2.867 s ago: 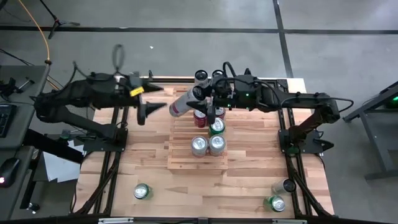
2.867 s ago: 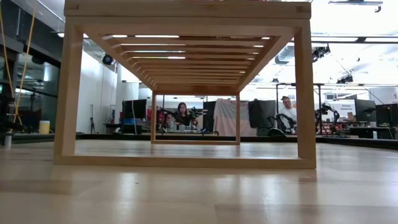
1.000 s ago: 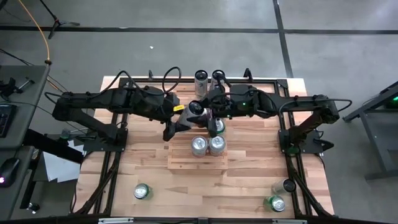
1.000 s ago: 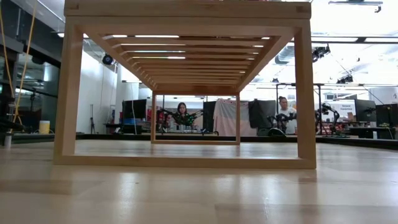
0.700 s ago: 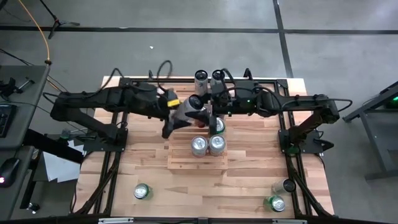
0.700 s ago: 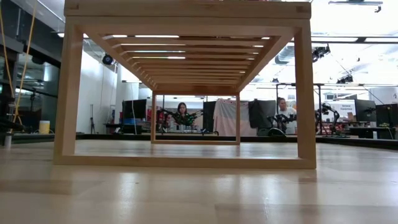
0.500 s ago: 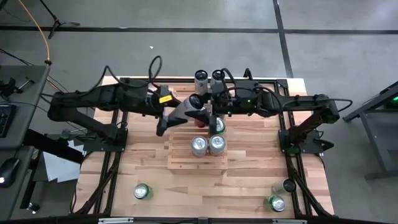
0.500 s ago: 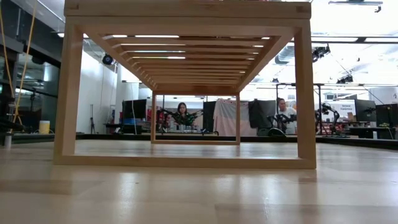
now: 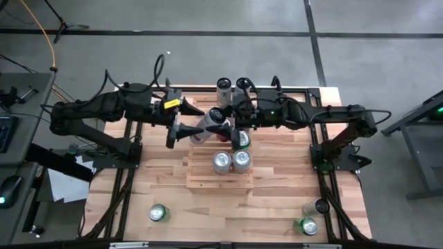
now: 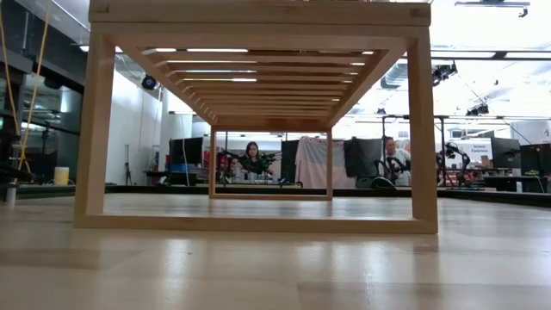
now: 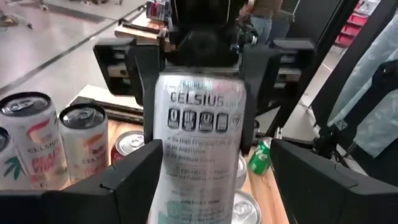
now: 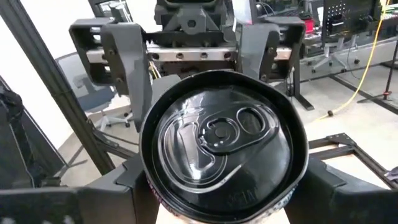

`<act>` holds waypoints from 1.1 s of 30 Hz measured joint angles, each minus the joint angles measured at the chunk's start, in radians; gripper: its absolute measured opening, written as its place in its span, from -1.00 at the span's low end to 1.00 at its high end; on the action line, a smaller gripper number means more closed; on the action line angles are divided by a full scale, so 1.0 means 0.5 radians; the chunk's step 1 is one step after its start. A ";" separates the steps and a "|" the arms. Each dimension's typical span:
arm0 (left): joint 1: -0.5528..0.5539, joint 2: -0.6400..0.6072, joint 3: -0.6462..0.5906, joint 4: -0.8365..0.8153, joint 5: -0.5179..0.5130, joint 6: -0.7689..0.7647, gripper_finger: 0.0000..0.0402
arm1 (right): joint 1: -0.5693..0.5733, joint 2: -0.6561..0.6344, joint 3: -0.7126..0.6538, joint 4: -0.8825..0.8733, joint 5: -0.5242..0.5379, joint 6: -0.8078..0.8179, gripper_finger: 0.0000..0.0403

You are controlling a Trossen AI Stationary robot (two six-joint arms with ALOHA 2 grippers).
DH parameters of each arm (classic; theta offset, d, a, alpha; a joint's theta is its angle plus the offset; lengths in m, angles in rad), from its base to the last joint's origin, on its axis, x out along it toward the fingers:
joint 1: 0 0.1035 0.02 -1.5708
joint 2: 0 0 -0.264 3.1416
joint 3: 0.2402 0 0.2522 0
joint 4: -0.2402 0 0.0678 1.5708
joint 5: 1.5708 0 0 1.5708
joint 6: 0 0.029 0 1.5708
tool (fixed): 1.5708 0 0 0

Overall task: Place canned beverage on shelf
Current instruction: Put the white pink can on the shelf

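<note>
jaws of the right gripper (image 9: 227, 124) pinch the top end of the canned beverage (image 9: 210, 125), a silver can held tilted above the back part of the shelf (image 9: 201, 181), its bottom end pointing toward the left arm. the left gripper (image 9: 173, 128) hangs just beside that free end with its jaws spread wide, one finger on each side and clear of the can's wall. under and around the held can the slatted rack is crowded: a red can (image 9: 221, 136) stands right below it, a green can (image 9: 241, 140) is beside that one under the right gripper, and two silver cans (image 9: 231, 161) stand side by side in the next row toward the front. the front strip of the rack and its left side show bare slats. on the rack, in its back row, two more upright cans (image 9: 233, 86) stand close behind the right wrist. well apart from all this, a green can (image 9: 158, 212) sits near the front left corner, and a green can (image 9: 306, 225) and a silver one (image 9: 320, 206) near the front right. black frame rails (image 9: 124, 180) run along both sides, leaving the wide middle of the boards open.
</note>
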 joint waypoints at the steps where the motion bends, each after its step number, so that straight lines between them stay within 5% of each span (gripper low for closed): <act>1: 0.001 0.003 -0.001 -0.015 0.009 0.000 0.43 | 0.000 0.000 0.000 0.009 -0.010 0.001 0.19; 17: 0.020 0.089 -0.003 -0.053 0.135 0.042 0.42 | 0.001 0.000 -0.001 0.113 -0.214 0.007 0.19; 25: 0.037 0.086 -0.003 -0.072 0.138 0.123 0.07 | 0.001 0.000 -0.001 0.080 -0.236 -0.026 0.20; 33: 0.132 0.044 -0.003 -0.179 0.100 0.235 0.06 | -0.032 -0.053 -0.003 0.079 -0.231 -0.001 0.82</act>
